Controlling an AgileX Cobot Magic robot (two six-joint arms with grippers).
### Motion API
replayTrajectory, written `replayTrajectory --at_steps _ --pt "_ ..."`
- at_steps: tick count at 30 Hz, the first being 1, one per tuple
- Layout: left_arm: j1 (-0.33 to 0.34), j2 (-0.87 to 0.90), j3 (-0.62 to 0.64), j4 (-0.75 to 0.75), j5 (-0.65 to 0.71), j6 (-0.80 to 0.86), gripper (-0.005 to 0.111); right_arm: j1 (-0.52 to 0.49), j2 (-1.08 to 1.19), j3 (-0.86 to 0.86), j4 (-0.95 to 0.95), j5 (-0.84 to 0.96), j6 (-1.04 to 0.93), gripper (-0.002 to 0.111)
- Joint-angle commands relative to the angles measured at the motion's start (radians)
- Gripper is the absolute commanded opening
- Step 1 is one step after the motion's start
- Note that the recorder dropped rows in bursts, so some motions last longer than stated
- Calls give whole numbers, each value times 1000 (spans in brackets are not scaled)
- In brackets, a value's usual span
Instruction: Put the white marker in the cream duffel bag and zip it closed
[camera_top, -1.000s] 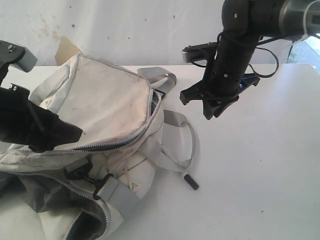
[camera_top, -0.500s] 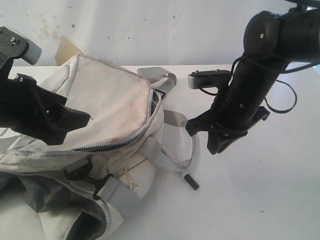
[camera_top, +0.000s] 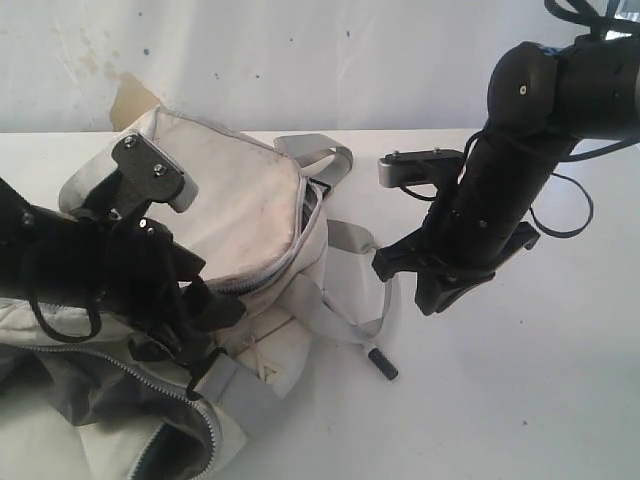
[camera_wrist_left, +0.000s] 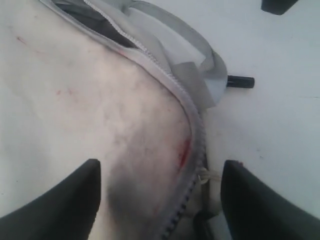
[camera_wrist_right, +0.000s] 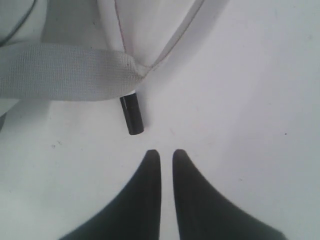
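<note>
Cap of white marker (camera_top: 381, 362) juts past strap (camera_top: 352, 237) edge; open table (camera_top: 520, 400) beyond.

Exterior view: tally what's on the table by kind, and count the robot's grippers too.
cream duffel bag: 1
white marker: 1 (mostly hidden under a strap)
grippers: 2 (left gripper, right gripper)
Total: 4

White tabletop (camera_top: 520, 400), pale speckled wall (camera_top: 300, 60), tan patch (camera_top: 135, 98) low on it
</note>
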Motion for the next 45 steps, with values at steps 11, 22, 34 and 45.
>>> replayTrajectory --at_steps 11,22,34,45 --pt "-2 10 -8 -4 -165 -114 0 -6 -3 12 5 -1 -15 8" --pt "204 10 -114 -151 -70 -281 0 -6 -1 12 3 -21 -15 8" --pt "599 13 -230 -350 179 -311 0 -6 -1 12 3 -21 -13 8" --pt "712 13 -230 -358 183 -415 0 -6 0 12 34 -64 -85 8"
